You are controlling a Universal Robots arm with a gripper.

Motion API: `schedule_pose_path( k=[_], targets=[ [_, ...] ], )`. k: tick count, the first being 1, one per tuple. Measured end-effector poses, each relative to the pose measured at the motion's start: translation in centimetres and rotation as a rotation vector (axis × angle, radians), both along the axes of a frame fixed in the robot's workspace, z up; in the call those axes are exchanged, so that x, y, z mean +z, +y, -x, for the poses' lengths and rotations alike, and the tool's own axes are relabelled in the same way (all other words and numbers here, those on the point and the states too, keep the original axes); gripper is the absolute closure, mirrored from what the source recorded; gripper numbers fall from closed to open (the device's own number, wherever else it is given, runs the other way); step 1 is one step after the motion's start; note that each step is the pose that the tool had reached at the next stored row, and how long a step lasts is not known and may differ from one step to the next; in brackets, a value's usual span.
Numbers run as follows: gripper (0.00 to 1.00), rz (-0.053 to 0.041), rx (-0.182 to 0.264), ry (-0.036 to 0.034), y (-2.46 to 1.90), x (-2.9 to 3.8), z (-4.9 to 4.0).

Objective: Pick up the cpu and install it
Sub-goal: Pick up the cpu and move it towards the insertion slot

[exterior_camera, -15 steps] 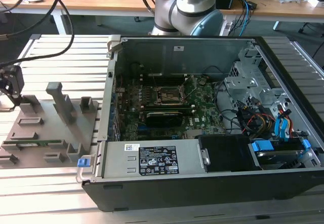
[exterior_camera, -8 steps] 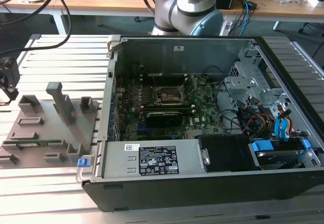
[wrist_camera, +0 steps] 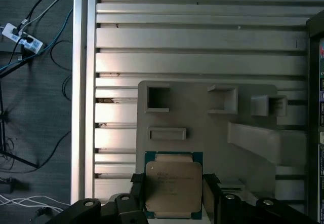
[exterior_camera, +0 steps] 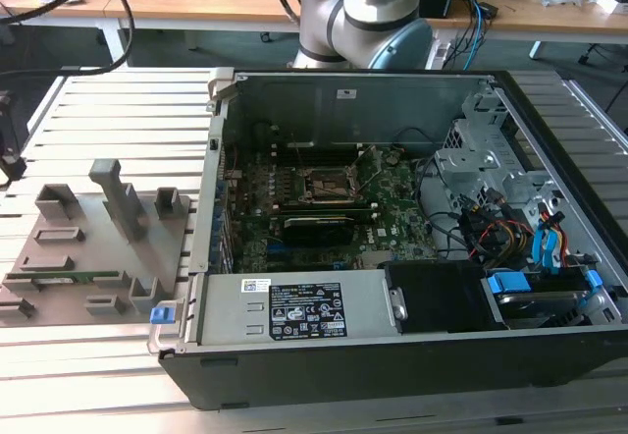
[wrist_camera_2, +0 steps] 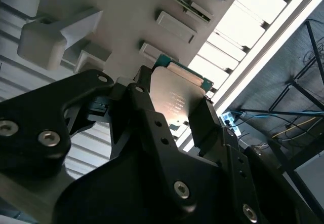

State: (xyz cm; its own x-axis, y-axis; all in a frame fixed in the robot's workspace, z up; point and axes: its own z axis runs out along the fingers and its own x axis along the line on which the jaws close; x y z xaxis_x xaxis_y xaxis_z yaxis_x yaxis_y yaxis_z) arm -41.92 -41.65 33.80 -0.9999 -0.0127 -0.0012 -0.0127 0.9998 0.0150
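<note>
First wrist view, nearest: pinching the cpu (wrist_camera: 173,181) by two opposite edges between the black fingers (wrist_camera: 137,191) of the gripper (wrist_camera: 173,198), clamping at just the chip's width, silvery top facing the lens. Hovering with it over the grey plastic tray (wrist_camera: 202,107) lying on the slotted aluminium table (wrist_camera: 192,36). Beyond, exterior view: showing the open computer case (exterior_camera: 392,355) just beside the tray on the exterior view's right, exposing the dark motherboard socket (exterior_camera: 329,184) inside.

Your open computer case (exterior_camera: 392,367) lies on the slatted table (exterior_camera: 118,110); the grey tray (exterior_camera: 93,245) sits just beside it, the arm (exterior_camera: 378,17) behind it.
</note>
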Motion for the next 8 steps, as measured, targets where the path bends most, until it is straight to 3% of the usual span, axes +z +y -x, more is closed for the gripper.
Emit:
schedule_pose_path(
  k=[1,6,8],
  targets=[
    [0.45,0.0001,0.000,0.0000,0.02,0.90,0.00],
    [0.45,0.0017,0.000,0.0001,0.16,4.11,0.00],
    [0.45,0.0022,0.000,0.0001,0.20,4.97,0.00]
  ],
)
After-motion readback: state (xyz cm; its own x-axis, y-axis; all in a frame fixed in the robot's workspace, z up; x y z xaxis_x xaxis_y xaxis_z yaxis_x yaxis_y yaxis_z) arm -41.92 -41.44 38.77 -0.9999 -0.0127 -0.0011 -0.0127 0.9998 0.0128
